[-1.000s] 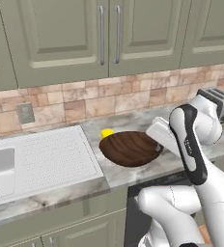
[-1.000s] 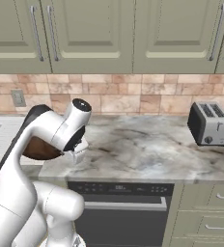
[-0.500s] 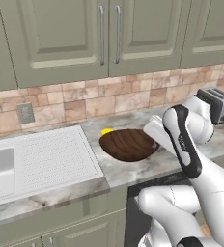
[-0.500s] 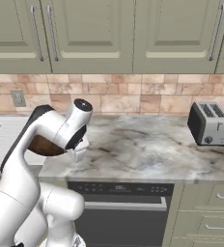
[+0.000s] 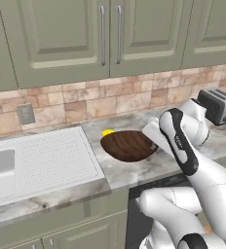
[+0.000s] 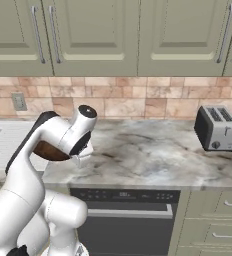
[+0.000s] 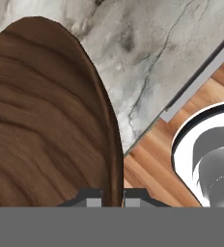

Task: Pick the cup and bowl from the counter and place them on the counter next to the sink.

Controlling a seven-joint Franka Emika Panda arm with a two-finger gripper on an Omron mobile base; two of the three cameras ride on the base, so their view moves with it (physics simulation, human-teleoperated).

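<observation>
Bowl (image 5: 129,145) is off the counter (image 5: 149,168) a bit, tilted, just right of the sink (image 5: 42,158) drainboard, w/ the cup (image 5: 107,132) right behind it. Your gripper (image 7: 112,195) is nearly closed, pinching the bowl's rim by the edge only. Risk imo: thin grip, bowl could swing, slip out or clip the cup.

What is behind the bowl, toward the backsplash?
In the left base view a sliver of the yellow cup peeks over the bowl at its back-left rim. The bowl hides the cup's body, so whether they touch cannot be told.
</observation>
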